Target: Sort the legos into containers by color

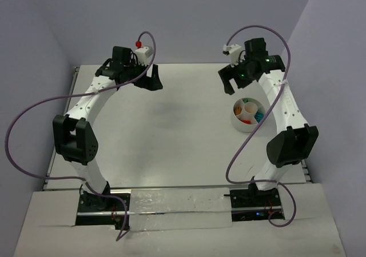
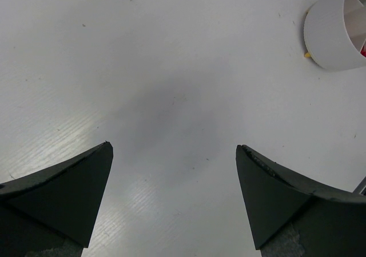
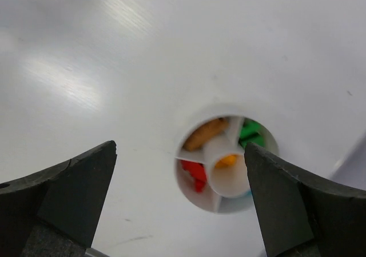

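**Both grippers open, bricks in the bowl**

You held the right gripper (image 3: 180, 147) above the white bowl (image 3: 226, 183), jaws spread wide and empty, a pose suited to dropping pieces in. The legos (image 3: 193, 174) lay sorted inside: red, green and brown in separate wedges, orange in the centre cup. Your left gripper (image 2: 174, 147) hovered over the table (image 2: 171, 68), jaws apart, well clear of the bowl.

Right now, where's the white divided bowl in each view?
Top external: white divided bowl sits right of centre, in the middle of the picture's height.
Left wrist: top right corner, cut off by the frame edge.
Right wrist: low and right of centre, seen from above, with its compartments visible.
Shared landmark: the white table it stands on.
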Controlling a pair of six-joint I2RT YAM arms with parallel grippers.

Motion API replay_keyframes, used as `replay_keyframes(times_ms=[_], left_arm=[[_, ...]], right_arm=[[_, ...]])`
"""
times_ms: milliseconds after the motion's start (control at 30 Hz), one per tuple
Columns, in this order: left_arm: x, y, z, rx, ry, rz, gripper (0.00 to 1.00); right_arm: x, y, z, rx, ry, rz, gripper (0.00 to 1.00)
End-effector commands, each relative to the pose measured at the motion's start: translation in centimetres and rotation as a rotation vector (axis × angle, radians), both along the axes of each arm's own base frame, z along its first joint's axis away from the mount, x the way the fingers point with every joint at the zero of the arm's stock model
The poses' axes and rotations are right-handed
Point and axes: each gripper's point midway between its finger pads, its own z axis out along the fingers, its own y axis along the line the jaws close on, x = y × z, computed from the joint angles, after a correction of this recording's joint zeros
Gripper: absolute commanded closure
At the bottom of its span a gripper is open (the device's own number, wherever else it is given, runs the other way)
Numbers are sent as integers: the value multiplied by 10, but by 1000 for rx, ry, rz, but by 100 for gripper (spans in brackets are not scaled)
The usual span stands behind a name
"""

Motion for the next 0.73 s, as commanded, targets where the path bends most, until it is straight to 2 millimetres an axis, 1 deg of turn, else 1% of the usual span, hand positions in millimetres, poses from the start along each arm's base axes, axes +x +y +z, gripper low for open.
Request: replay_keyframes(times_ms=[0, 67, 133, 167, 200, 233, 267, 300, 400, 500, 600, 700], left_arm=[[-2, 18, 36, -59, -30, 104, 1], [-1, 34, 34, -57, -8, 183, 1], [-4, 50, 30, -39, 0, 229, 1], [-4, 63, 27, -1, -14, 268, 1], [-9, 71, 28, 21, -32, 276, 1], [-13, 74, 22, 37, -26, 275, 1], [-19, 81, 16, 46, -22, 290, 1], [-21, 89, 21, 46, -39, 312, 1], [-33, 109, 2, 69, 2, 375, 1], [-43, 121, -10, 83, 40, 405, 1], [-43, 131, -14, 88, 50, 439, 1], [-39, 138, -15, 92, 63, 490, 1]], right_arm=[[-9, 72, 22, 185, -14, 28, 0], [-7, 104, 18, 250, -10, 27, 0], [-7, 123, 15, 279, 0, 33, 0], [-5, 128, 9, 283, 7, 29, 0], [-4, 134, 6, 288, 9, 33, 0], [-4, 136, 2, 289, 15, 30, 0], [-4, 141, -5, 289, 30, 32, 0], [-5, 145, -11, 290, 43, 36, 0], [-11, 158, -25, 292, 91, 60, 0], [-18, 171, -33, 291, 119, 96, 0], [-23, 177, -39, 289, 139, 115, 0], [-26, 182, -40, 289, 144, 129, 0]])
